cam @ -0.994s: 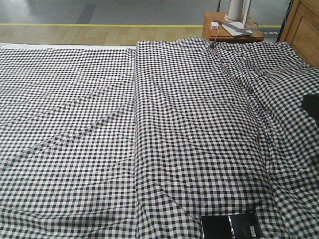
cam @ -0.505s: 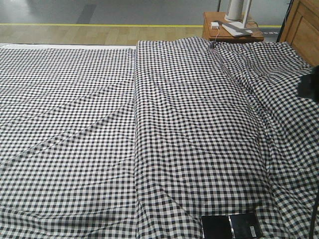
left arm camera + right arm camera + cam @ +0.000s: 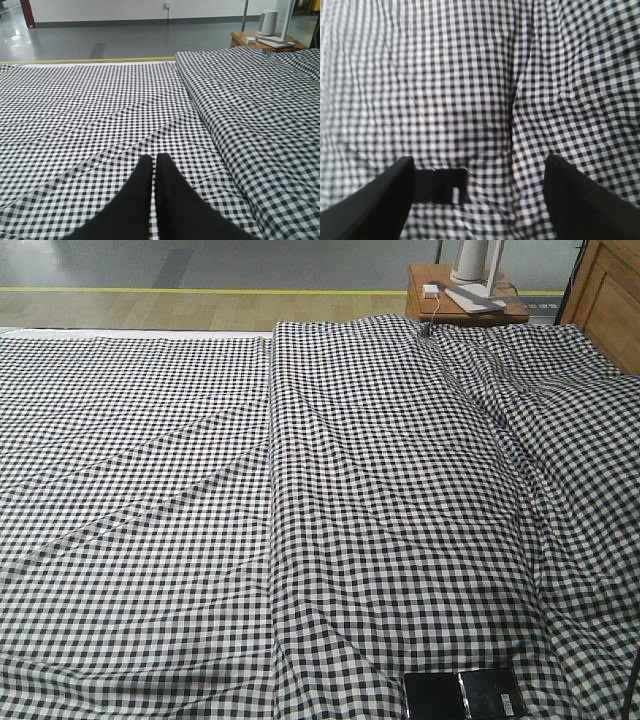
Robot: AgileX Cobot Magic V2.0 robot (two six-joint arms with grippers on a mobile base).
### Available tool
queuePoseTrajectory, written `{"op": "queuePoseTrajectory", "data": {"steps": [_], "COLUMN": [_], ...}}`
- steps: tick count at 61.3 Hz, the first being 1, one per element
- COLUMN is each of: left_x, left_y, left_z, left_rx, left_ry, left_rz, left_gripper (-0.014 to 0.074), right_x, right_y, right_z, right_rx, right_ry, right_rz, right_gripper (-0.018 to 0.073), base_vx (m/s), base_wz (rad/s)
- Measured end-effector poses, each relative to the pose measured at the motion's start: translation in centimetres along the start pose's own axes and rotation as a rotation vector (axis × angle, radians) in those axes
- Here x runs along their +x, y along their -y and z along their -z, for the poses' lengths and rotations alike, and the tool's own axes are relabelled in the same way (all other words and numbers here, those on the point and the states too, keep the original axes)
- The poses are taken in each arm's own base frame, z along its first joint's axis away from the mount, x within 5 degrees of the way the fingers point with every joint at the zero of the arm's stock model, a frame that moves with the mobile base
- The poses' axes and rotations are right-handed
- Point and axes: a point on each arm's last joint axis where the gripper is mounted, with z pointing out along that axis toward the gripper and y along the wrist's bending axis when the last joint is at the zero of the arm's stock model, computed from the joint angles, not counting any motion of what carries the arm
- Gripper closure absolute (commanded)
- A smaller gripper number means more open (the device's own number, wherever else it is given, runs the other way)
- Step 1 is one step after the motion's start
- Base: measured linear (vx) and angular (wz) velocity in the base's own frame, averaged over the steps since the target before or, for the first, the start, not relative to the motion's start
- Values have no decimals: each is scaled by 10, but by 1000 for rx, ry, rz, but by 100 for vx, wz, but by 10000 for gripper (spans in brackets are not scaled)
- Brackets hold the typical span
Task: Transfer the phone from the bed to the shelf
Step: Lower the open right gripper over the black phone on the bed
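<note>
Gingham-covered bed (image 3: 200, 490), phone (image 3: 485, 693) flat on it; left jaws together, empty; right jaws wide apart, empty.

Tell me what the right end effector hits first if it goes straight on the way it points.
The right end effector, open and pointing down, would probably meet the checked cloth of the bed first; the phone lies off-centre. Depth is unclear.

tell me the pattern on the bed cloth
Black-and-white small gingham check; the bed shows best in the front-facing view.
</note>
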Motion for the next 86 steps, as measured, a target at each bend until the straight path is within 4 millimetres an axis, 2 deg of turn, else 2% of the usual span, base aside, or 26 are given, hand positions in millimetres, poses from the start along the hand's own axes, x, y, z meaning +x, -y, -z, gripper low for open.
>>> {"op": "queuePoseTrajectory", "data": {"steps": [13,27,42,50,70,86], "left_x": [0,0,0,0,0,0], "left_y": [0,0,0,0,0,0], "left_z": [0,0,0,0,0,0], "left_rx": [0,0,0,0,0,0], "left_ry": [0,0,0,0,0,0], "left_rz": [0,0,0,0,0,0], "left_gripper": [596,596,596,596,596,596], "right_x": [3,16,47,67,111,142], "right_y": [14,31,68,81,85,80], "right_z": [-54,-107,-162,-188,-248,-286], "right_rx": [-96,-163,-267,-352,-500,-598], "right_ry": [-110,-232,-316,-352,-448,-480], "right_rz": [46,63,-26,-70,-131,-210], "right_gripper": [54,54,54,54,54,54], "base_vx": [0,0,0,0,0,0], "base_wz": [0,0,0,0,0,0]}}
